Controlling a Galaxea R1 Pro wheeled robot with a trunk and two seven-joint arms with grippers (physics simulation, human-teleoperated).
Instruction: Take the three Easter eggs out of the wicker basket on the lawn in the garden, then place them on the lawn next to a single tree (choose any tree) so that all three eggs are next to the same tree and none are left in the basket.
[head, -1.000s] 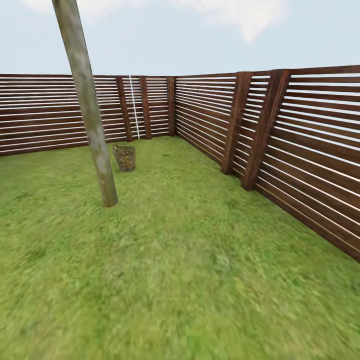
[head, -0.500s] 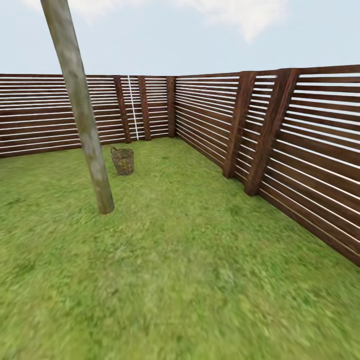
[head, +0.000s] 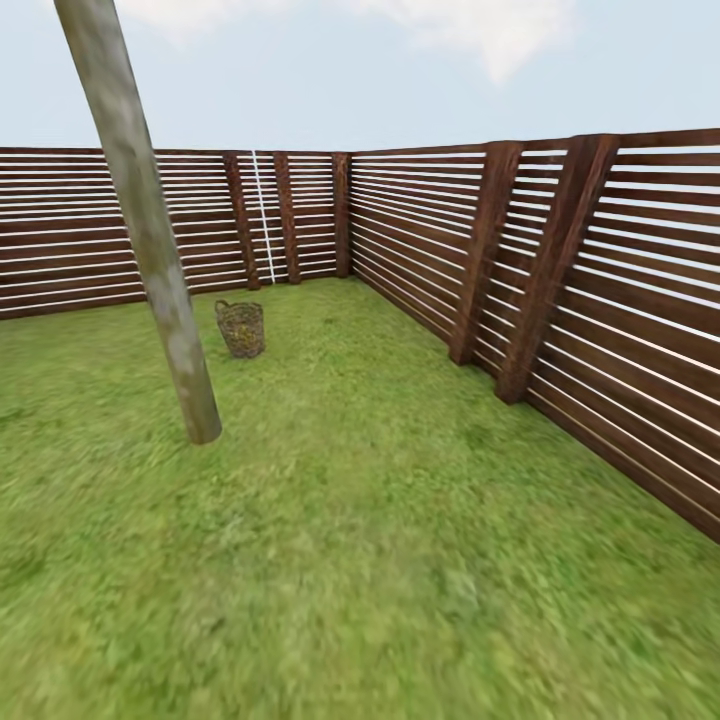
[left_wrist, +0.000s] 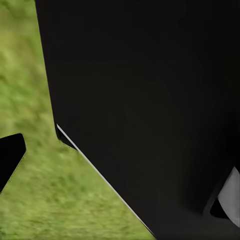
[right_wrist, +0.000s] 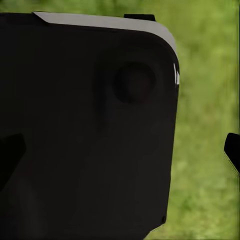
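Brown open-weave wicker basket (head: 241, 328)

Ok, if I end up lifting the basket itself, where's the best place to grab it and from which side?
Probably the rim of the basket, from above: it stands upright on the lawn with its mouth open upward, and a small loop handle sticks up at its left rim. The tree stands nearer and to its left, so coming in from the right looks clearer.
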